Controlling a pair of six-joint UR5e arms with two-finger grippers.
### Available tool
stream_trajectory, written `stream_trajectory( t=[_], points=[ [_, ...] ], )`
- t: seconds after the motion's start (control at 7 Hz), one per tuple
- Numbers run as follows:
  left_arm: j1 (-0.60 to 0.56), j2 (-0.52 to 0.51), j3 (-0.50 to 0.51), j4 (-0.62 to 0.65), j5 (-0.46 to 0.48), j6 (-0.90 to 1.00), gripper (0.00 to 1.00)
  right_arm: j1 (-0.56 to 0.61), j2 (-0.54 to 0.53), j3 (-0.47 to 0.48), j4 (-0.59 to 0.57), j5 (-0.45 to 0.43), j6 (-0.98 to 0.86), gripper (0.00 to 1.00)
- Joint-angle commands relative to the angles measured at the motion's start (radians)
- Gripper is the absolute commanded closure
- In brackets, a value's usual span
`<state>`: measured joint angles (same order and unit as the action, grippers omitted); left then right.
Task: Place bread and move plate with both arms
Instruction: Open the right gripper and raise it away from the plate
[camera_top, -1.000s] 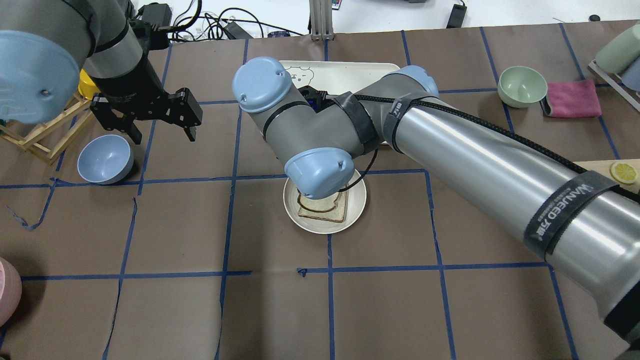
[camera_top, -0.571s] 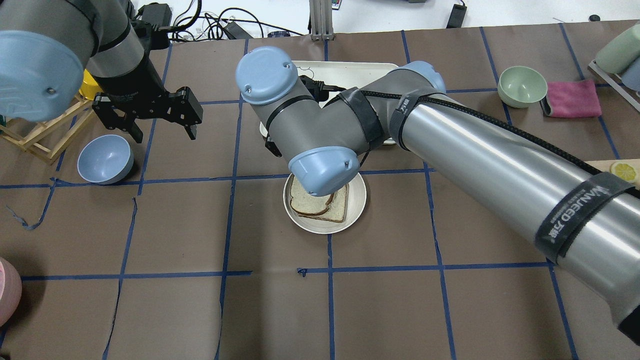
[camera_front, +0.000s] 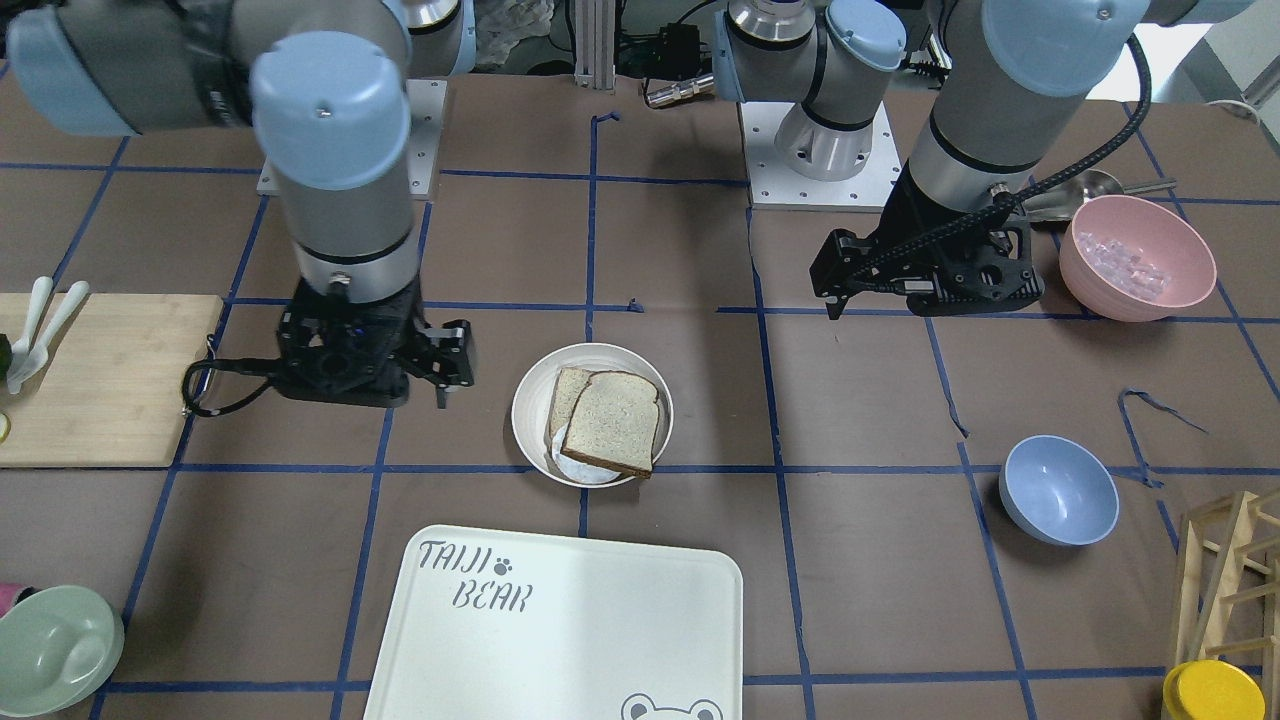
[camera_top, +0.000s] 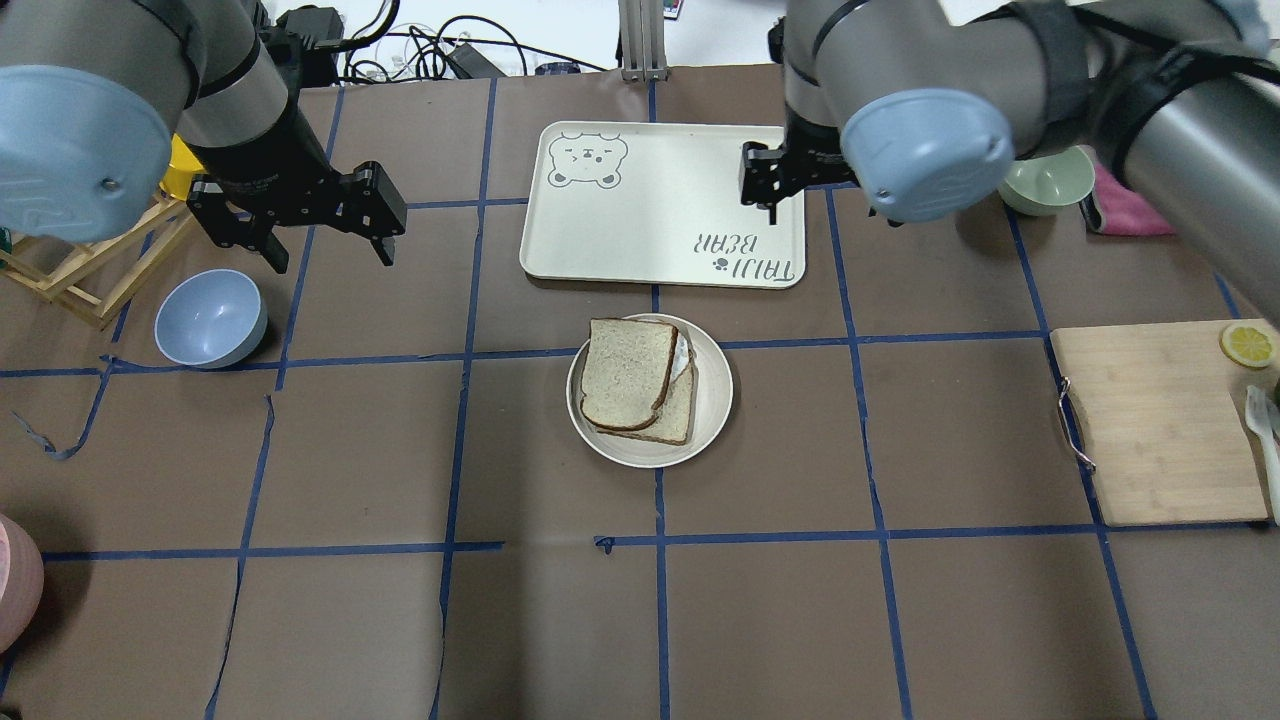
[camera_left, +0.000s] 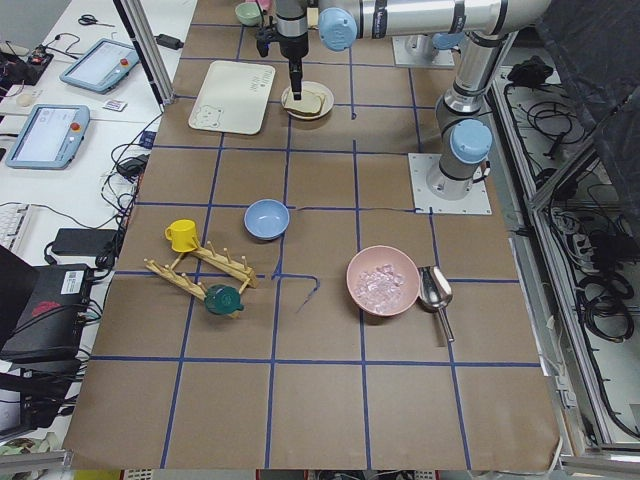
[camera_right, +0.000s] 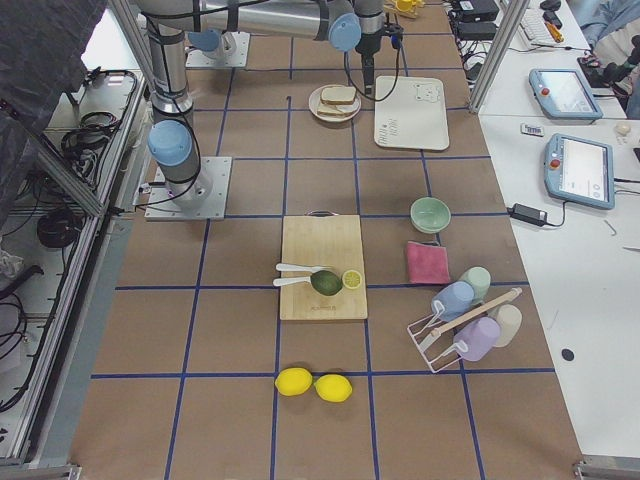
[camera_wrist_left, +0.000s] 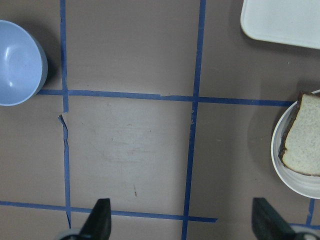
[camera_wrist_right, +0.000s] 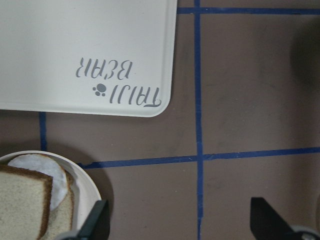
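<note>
The bread (camera_top: 628, 373), with dark crust and speckled crumb, lies on top of a paler slice (camera_top: 680, 415) on the round cream plate (camera_top: 715, 400). A thin white round piece sticks out between the slices. The bread (camera_front: 612, 422) and plate (camera_front: 530, 400) also show in the front view. My right gripper (camera_front: 365, 385) is open and empty, above the tray's near right corner, apart from the plate; its wrist view (camera_wrist_right: 182, 225) shows the fingers wide apart. My left gripper (camera_top: 330, 255) is open and empty, far left of the plate, also open in its wrist view (camera_wrist_left: 182, 225).
The white "TAIJI BEAR" tray (camera_top: 640, 200) lies just beyond the plate. A blue bowl (camera_top: 210, 318) and a wooden rack (camera_top: 80, 270) are at the left. A green bowl (camera_top: 1045, 185) and a cutting board (camera_top: 1160, 420) are at the right. A pink bowl (camera_front: 1135, 255) sits near the left arm.
My right arm has drawn back from over the plate to the tray's right corner, which leaves the dark-crust slice lying uncovered on top. The left arm has barely moved.
</note>
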<state>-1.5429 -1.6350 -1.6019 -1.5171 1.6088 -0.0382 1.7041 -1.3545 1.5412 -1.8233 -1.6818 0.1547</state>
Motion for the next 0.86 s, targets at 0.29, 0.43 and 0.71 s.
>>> stream_trajectory(
  t=[0.29,0.43,0.71],
  points=[
    [-0.005,-0.089,-0.189,0.336,-0.188,0.003,0.0,-0.063,-0.115,-0.066,0.223,0.044,-0.052,0.0],
    [-0.017,-0.121,-0.276,0.494,-0.191,0.003,0.05,-0.066,-0.123,-0.067,0.222,0.039,-0.055,0.0],
    [-0.095,-0.173,-0.293,0.535,-0.19,-0.005,0.46,-0.063,-0.124,-0.069,0.223,0.036,-0.054,0.0]
  ],
)
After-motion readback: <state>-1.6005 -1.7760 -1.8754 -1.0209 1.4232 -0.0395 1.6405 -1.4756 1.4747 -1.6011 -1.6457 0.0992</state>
